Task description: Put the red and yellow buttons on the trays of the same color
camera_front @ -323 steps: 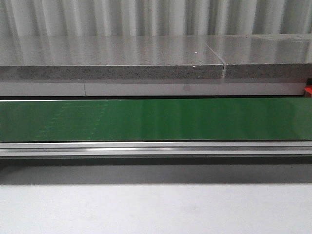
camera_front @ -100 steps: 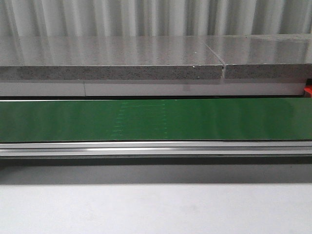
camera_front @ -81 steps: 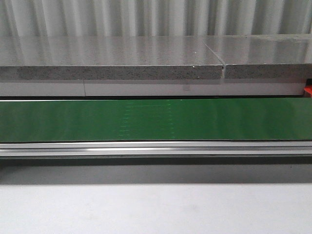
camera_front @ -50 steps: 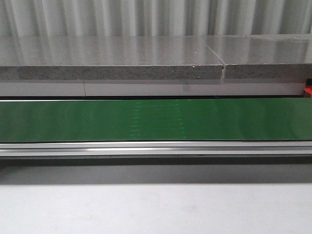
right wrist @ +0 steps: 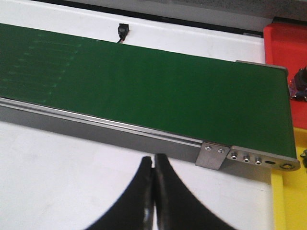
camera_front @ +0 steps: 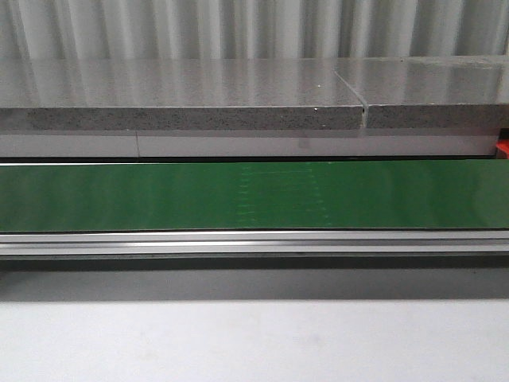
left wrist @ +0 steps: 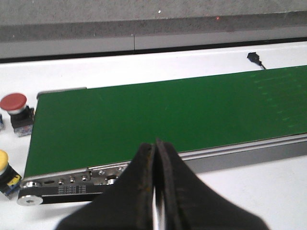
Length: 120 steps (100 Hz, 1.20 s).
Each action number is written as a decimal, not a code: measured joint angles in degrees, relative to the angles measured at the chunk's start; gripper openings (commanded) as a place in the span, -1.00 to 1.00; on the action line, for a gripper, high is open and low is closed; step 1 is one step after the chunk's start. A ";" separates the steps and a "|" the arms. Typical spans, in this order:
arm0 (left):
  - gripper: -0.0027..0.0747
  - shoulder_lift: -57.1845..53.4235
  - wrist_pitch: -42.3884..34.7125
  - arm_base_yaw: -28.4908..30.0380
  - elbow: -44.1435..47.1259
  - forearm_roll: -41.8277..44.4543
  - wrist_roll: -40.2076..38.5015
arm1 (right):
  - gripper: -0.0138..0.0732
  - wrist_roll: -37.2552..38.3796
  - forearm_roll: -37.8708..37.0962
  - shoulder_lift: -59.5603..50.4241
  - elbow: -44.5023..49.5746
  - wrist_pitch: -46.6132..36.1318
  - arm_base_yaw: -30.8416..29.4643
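Note:
A red button [left wrist: 13,102] on a black base stands on the white table just off the end of the green belt [left wrist: 163,115]. A yellow button [left wrist: 4,164] sits nearer, at the picture's edge, partly cut off. My left gripper [left wrist: 154,143] is shut and empty, over the table by the belt's near rail. My right gripper [right wrist: 153,158] is also shut and empty, on the table side of the belt [right wrist: 158,86]. Past that belt's end lie a red tray [right wrist: 286,43] and a yellow tray [right wrist: 289,201]. Neither gripper shows in the front view.
The conveyor belt [camera_front: 254,195] runs across the front view, with a grey stone ledge [camera_front: 183,99] behind it. A small black plug [right wrist: 123,31] lies beyond the belt. A dark object [right wrist: 300,84] sits at the red tray's edge, too cut off to name.
The faint stitched patch on the belt has drifted from left to right across the front view. My right gripper has shut and moved up and sideways.

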 measured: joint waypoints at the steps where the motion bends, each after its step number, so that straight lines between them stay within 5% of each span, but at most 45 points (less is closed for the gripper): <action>1: -0.99 0.74 0.04 0.00 -0.20 0.16 -0.50 | -0.84 0.00 0.00 0.00 0.00 0.00 0.00; 34: -0.90 19.18 -0.88 5.68 -8.64 0.72 -4.44 | -0.84 0.00 0.00 0.00 0.00 0.00 0.00; 60: 0.14 30.46 -0.88 12.32 -15.24 0.72 -4.77 | -0.84 0.00 0.00 0.00 0.00 0.00 0.00; 120: 0.15 44.37 7.11 30.86 -21.97 -3.81 -4.77 | -0.84 0.00 0.00 0.00 0.00 0.00 0.00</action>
